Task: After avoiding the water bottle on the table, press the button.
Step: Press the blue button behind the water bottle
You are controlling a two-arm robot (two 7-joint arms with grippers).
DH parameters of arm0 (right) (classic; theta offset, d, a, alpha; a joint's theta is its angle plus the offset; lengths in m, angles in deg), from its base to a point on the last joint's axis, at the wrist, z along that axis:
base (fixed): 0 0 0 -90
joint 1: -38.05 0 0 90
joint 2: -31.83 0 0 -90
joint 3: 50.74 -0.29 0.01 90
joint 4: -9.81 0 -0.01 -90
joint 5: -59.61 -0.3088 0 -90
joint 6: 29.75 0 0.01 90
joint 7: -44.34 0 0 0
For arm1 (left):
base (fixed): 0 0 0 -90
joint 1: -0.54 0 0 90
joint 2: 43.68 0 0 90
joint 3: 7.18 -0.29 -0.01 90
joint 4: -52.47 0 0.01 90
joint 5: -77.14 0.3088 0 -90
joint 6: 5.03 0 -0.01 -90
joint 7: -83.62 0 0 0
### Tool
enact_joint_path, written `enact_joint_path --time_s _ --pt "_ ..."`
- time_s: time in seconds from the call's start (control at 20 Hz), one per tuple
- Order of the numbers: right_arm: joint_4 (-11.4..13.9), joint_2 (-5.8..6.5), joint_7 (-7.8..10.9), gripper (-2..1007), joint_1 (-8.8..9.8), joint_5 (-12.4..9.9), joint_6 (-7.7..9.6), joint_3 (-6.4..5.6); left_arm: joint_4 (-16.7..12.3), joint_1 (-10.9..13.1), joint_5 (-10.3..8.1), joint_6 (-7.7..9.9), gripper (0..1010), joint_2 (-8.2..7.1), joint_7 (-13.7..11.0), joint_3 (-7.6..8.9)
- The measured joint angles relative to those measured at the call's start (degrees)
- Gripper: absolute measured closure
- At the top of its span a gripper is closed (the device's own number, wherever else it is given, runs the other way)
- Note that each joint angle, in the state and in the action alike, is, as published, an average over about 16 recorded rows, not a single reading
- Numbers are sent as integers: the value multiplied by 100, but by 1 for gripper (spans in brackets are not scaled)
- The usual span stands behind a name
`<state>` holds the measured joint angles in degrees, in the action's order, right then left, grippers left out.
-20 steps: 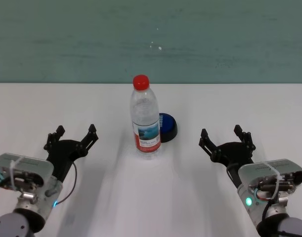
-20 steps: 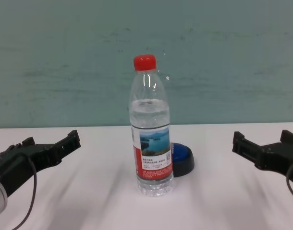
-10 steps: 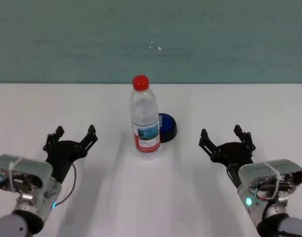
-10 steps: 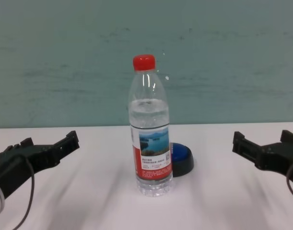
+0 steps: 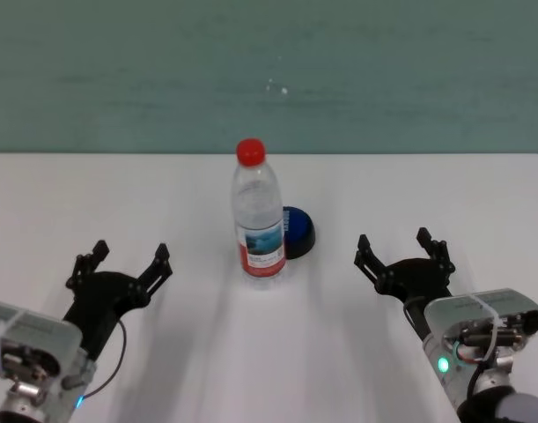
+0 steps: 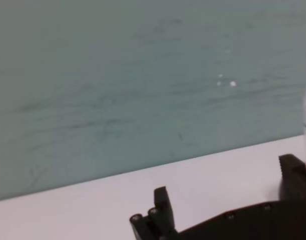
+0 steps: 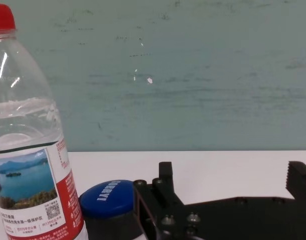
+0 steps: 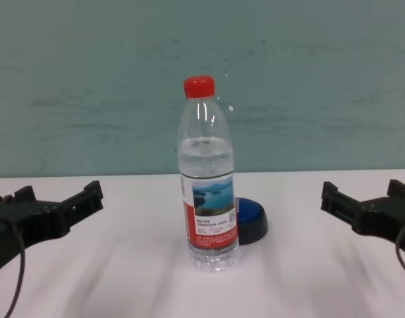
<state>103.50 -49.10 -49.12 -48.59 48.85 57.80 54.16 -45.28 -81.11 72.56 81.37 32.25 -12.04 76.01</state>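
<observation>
The water bottle (image 5: 258,218) stands upright at the middle of the white table (image 5: 269,352); it also shows in the chest view (image 8: 209,179) and the right wrist view (image 7: 30,140). The blue button (image 5: 297,233) on its black base sits just behind and to the right of the bottle, partly hidden by it; it shows in the chest view (image 8: 250,216) and the right wrist view (image 7: 110,199). My left gripper (image 5: 119,261) is open and empty, left of the bottle. My right gripper (image 5: 403,249) is open and empty, right of the button.
A teal wall (image 5: 269,70) rises behind the table's far edge. White tabletop lies between each gripper and the bottle.
My left arm has drawn back toward me and a little to the left, away from the bottle. The right arm, bottle and button have not moved.
</observation>
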Motion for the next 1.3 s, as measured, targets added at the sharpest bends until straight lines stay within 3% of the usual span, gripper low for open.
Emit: enact_joint_path --time_s 0.3,0.75,1.0,1.3 --pt "0 0 0 2 0 0 0 0 -296 307 97 -200 10 -179 -366 10" --pt "0 0 0 2 0 0 0 0 -142 320 117 -536 10 -470 -967 -165" --pt "0 0 0 3 0 0 0 0 -2 238 166 -561 10 -552 -1083 -291" --pt "0 0 0 3 0 0 0 0 45 196 266 -524 10 -572 -1046 -382"
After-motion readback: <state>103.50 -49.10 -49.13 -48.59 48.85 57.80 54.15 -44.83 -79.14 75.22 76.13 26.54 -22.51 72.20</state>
